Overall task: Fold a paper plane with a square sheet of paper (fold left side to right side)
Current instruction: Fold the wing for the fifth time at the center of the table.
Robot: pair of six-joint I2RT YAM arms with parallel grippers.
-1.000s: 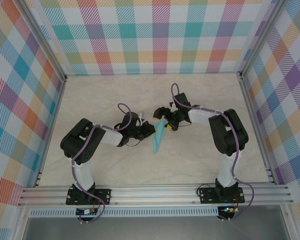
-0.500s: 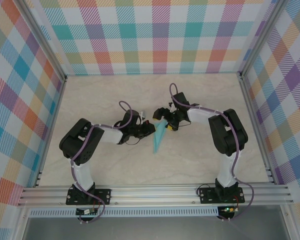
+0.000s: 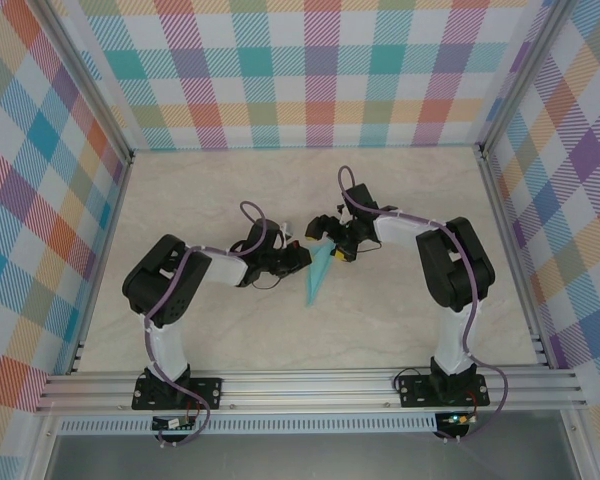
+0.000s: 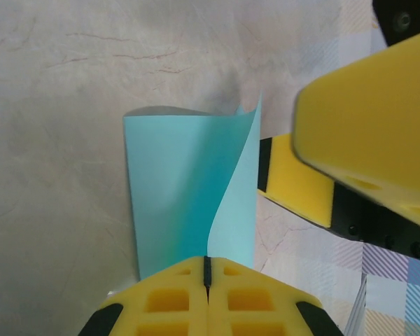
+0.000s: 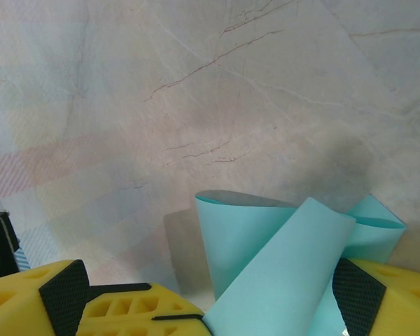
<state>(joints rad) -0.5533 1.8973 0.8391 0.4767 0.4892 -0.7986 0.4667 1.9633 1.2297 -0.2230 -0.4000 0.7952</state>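
No legible text, label, brand, number or sign: light turquoise folded paper [image 3: 318,272] plain, plaid walls [image 3: 310,80] pattern only, marbled surface [image 3: 230,330] unmarked.

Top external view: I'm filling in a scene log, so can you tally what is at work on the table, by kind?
paper plane: 1
grippers (left gripper, right gripper): 2
Total: 3
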